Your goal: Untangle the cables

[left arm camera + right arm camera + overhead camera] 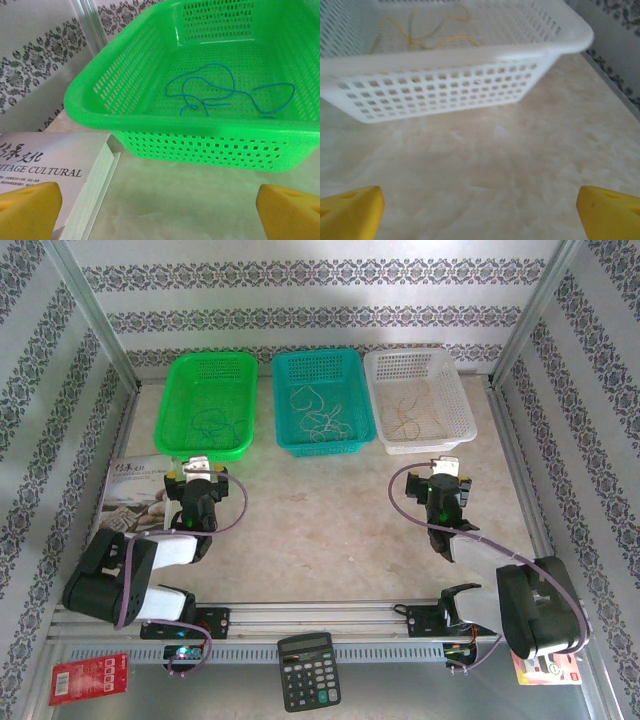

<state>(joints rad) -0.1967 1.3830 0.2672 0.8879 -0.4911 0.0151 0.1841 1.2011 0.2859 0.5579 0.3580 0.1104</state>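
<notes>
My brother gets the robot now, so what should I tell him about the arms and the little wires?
Left gripper: jaws open, empty, facing the green basket.
Right gripper: jaws open, empty, facing the white basket.
Cables: blue strands in green, pale strands in the teal basket, yellow strands in white.
Done, it seems: strands sorted by colour into baskets.
Left: check whether the pale ones are tangled; too small to tell.
</notes>
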